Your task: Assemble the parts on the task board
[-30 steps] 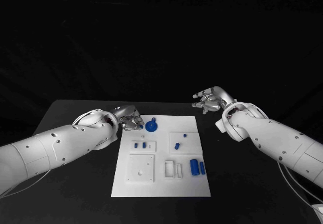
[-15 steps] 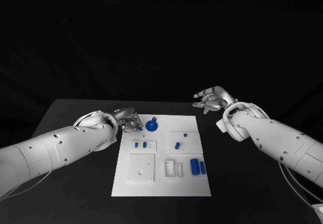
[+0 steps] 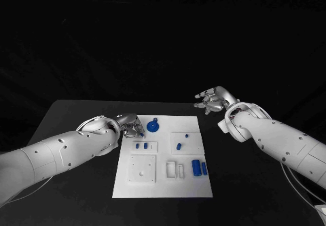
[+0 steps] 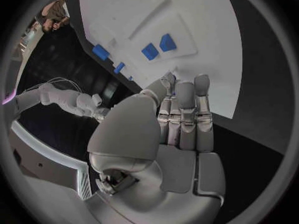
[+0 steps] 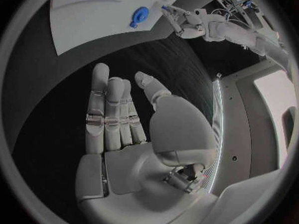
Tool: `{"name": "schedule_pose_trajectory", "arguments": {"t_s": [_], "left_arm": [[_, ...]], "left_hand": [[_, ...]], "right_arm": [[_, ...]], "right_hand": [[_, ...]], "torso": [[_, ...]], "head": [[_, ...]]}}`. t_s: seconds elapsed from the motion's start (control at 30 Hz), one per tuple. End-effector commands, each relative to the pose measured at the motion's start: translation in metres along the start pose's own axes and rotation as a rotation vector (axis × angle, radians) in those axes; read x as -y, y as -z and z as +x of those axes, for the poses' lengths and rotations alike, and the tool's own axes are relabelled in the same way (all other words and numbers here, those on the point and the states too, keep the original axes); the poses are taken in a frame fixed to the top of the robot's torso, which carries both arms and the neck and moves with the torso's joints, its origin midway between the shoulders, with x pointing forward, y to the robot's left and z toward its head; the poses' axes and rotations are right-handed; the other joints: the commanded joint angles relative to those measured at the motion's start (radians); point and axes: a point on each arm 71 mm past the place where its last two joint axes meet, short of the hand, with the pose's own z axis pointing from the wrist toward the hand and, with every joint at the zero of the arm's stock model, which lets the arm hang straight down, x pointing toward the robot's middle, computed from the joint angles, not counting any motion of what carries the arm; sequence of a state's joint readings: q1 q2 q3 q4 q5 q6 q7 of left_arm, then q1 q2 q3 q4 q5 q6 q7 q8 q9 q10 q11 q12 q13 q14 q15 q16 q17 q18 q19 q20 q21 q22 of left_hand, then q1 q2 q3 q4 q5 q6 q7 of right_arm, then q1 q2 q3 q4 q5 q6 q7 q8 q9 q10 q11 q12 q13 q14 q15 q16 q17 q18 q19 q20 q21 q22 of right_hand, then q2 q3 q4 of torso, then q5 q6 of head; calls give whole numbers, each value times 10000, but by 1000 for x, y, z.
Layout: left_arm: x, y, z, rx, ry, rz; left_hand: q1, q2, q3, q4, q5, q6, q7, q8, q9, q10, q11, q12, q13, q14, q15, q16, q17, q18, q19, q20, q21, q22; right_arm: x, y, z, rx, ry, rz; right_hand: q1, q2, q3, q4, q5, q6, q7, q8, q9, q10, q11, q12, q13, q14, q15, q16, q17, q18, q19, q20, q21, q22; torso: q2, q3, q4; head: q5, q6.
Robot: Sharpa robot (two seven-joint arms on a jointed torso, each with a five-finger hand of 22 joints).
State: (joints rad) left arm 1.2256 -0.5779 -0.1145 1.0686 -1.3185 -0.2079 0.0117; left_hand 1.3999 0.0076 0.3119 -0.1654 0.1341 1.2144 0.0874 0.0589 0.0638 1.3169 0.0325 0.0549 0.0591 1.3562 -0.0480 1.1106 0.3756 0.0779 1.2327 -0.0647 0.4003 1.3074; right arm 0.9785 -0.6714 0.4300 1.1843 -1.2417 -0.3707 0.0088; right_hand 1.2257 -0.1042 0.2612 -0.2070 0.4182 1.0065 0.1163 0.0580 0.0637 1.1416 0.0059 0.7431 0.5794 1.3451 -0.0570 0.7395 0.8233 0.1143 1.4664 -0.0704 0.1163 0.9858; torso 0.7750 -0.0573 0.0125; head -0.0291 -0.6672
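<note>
Head view: white task board (image 3: pixel 163 181) mid-table, blue parts on it, round blue piece (image 3: pixel 154 126) near far-left corner. Left hand (image 3: pixel 130 127) just beside that piece, fingers closed on a small blue peg. Right hand (image 3: pixel 212 101) off board's far-right corner, fingers apart, holding nothing.

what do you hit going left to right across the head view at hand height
left hand → round blue part on the task board → right hand
</note>
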Motion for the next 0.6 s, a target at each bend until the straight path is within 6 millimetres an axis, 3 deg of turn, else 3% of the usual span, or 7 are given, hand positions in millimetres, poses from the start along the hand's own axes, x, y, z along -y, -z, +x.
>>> {"name": "schedule_pose_trajectory", "arguments": {"t_s": [0.03, 0.6], "left_arm": [[2, -1, 6, -312, -112, 159], [4, -2, 11, -466, -158, 153]], "left_hand": [[3, 28, 0, 51, 0, 40, 40, 41, 18, 7, 14, 32, -1, 35, -22, -59, 17, 177, -38, -35, 20, 204], [-4, 35, 3, 42, -2, 29, 43, 39, 17, -4, 19, 30, -1, 29, -21, -70, 21, 176, -46, -35, 23, 203]], "right_arm": [[-1, 0, 1, -104, 4, -99], [-1, 0, 1, -104, -3, -112]], "right_hand": [[-78, -53, 46, 11, 65, 3, 27, 41, 3, -34, -15, 48, -7, -41, -4, 17, -14, -77, 296, -53, 46, -12], [-78, -53, 46, 11, 65, 3, 27, 41, 3, -34, -15, 48, -7, -41, -4, 17, -14, -77, 296, -53, 46, -12]], "torso": [[-1, -9, -3], [-2, -2, -2]], "head": [[0, -2], [-17, -11]]}}
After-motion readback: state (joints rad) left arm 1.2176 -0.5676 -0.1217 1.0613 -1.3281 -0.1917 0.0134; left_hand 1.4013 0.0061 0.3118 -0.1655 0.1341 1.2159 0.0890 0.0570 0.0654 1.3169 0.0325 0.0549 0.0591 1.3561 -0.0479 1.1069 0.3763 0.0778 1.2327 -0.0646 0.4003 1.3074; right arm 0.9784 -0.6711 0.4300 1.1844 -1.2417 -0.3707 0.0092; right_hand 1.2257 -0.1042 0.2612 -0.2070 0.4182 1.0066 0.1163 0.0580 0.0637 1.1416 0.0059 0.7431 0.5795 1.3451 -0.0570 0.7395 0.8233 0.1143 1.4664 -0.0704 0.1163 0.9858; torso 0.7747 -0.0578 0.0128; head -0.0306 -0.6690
